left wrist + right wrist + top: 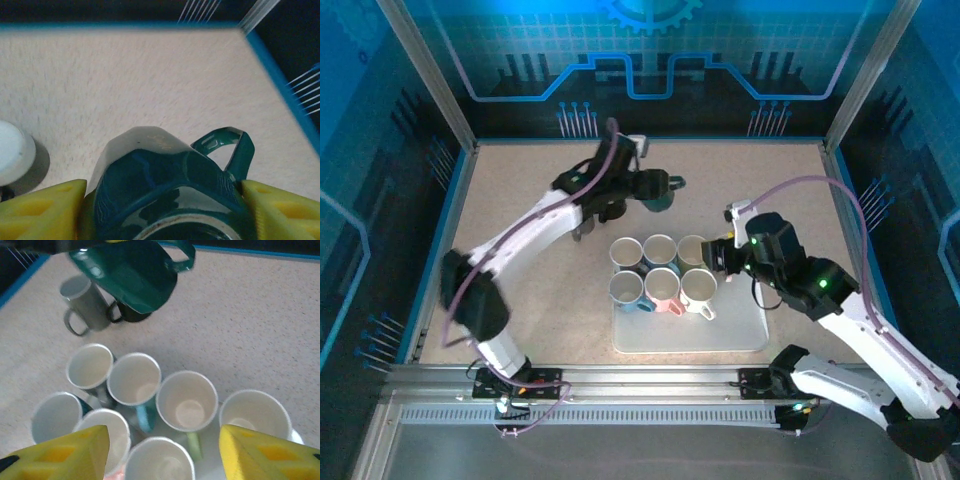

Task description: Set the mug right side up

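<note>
My left gripper [650, 187] is shut on a dark teal mug [667, 190] and holds it in the air over the back middle of the table. In the left wrist view the teal mug [160, 190] sits between the yellow fingers [45, 212], with its handle [235, 150] to the upper right. From the right wrist view the same mug [132, 277] hangs tilted above the table. My right gripper [717, 256] hovers open over the mugs on the tray; seen from its own wrist, this gripper [165, 455] has nothing between its fingers.
A white tray [720, 335] in front of centre carries several upright mugs [186, 401], packed close together. A grey mug [82, 305] and a dark object [131, 315] stand on the table below the held mug. Blue walls ring the table.
</note>
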